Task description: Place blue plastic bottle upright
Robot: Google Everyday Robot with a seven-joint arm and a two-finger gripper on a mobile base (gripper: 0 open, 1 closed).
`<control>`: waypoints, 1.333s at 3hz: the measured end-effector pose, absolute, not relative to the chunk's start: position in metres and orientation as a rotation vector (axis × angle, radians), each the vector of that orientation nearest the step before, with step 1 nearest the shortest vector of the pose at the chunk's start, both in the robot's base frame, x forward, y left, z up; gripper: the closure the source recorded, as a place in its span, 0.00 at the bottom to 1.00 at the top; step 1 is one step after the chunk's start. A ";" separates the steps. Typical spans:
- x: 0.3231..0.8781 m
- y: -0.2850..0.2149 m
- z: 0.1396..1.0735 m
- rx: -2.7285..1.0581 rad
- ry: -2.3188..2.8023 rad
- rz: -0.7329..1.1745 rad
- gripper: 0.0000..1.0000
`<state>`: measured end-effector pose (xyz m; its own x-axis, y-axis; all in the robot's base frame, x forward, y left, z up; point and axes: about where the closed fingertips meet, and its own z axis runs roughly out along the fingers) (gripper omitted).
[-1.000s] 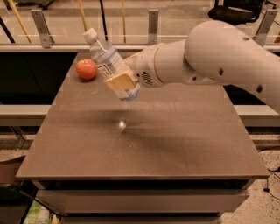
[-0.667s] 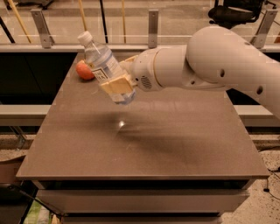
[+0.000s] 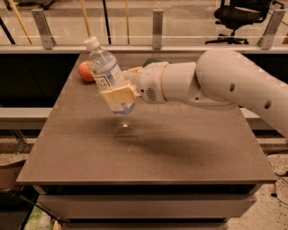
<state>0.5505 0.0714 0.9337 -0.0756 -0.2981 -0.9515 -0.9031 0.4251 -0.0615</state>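
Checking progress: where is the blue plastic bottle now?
Left of centre in the camera view, the blue plastic bottle hangs tilted above the table, held by the gripper, near the apple.

A cream-coloured gripper (image 3: 120, 94), above the matt brown table (image 3: 148, 148), clasped the clear, faintly blue bottle (image 3: 105, 72), with its white cap (image 3: 92, 43) and white label (image 3: 102, 82) printed in dark ink. The arm (image 3: 216, 81) was white with small dark holes. The apple (image 3: 85, 72) was orange-red, the chair (image 3: 238, 13) black.
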 end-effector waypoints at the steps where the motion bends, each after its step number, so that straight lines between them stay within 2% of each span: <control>1: 0.557 0.069 0.927 -1.013 1.586 0.757 1.00; 4: 0.593 0.054 0.904 -0.933 1.438 0.829 1.00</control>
<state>0.5933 0.0542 0.9044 -0.0084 -0.0798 -0.9968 -0.9024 0.4300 -0.0268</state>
